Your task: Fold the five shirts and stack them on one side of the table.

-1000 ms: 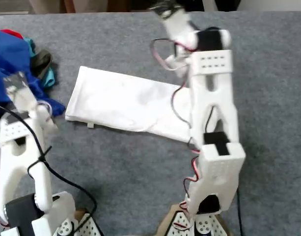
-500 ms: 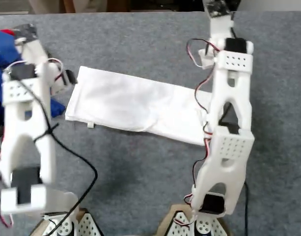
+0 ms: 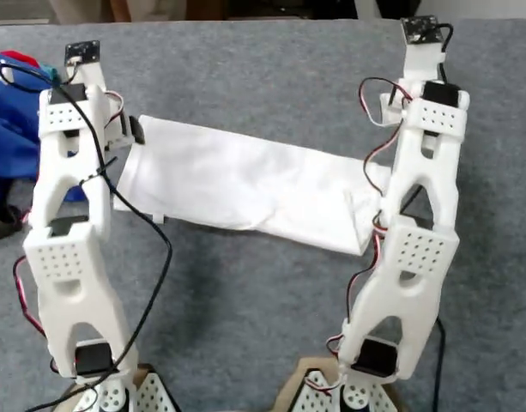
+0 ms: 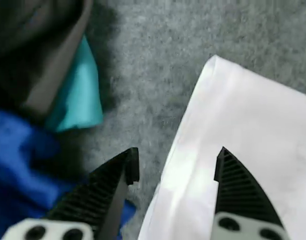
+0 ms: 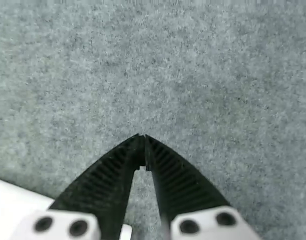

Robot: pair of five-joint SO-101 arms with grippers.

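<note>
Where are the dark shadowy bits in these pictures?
High view: a faint shadow on the table along the near edge of the white shirt. Left wrist view: darkest in the corner by the teal cloth; the open left tool is black. Right wrist view: even light on the table around the shut right tool.

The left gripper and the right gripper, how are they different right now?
The left gripper is open, but the right gripper is shut with its tips together. The left gripper is over the edge of the white shirt, while the right gripper is over the bare grey table. Both are black, ridged and pointed.
</note>
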